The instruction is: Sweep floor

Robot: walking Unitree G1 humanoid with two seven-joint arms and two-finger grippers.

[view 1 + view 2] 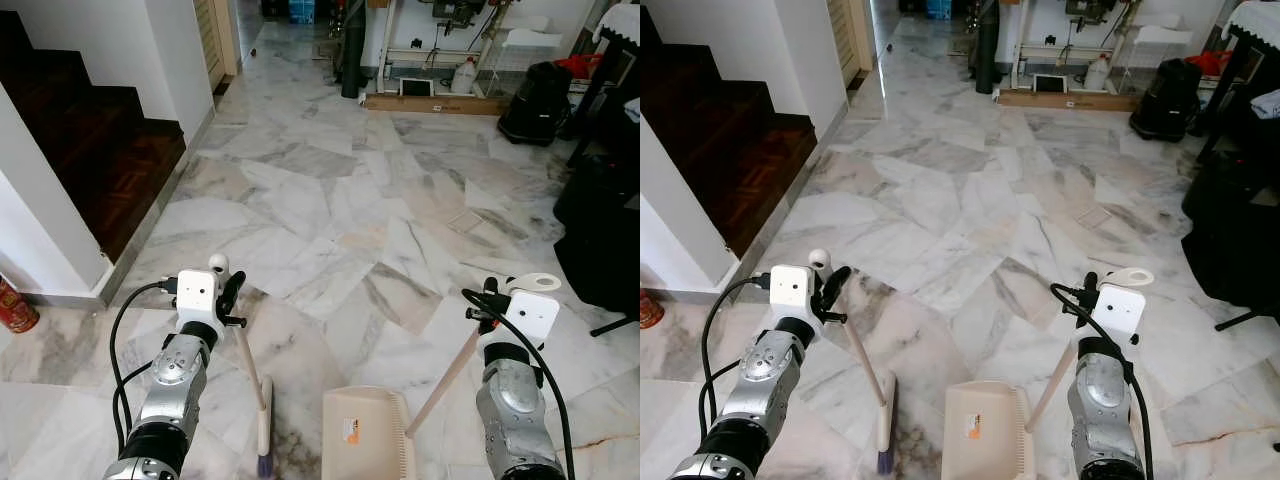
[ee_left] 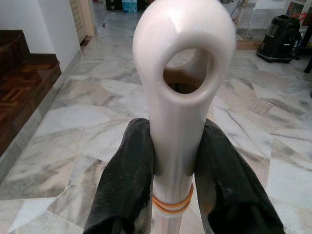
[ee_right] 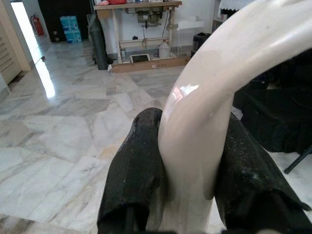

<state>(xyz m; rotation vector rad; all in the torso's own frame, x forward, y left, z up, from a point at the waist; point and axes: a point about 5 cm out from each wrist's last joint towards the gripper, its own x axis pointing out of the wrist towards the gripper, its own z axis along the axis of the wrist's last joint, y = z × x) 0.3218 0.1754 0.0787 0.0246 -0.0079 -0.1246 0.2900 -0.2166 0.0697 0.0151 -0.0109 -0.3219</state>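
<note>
Black fingers [image 2: 127, 185] of the left claw [image 1: 228, 290] are pressed onto the cream plastic broom handle [image 2: 178, 97]; its shaft slants down to the brush head [image 1: 265, 425] on the marble floor [image 1: 330, 210]. Just right lies the cream dustpan [image 1: 362, 432], whose handle [image 3: 214, 97] is pinched by the right claw [image 1: 487, 300].

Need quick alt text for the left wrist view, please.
The left gripper has its jaws shut on the cream broom handle, just below its looped hanging hole. Beyond lie the marble floor and dark wooden stairs.
</note>
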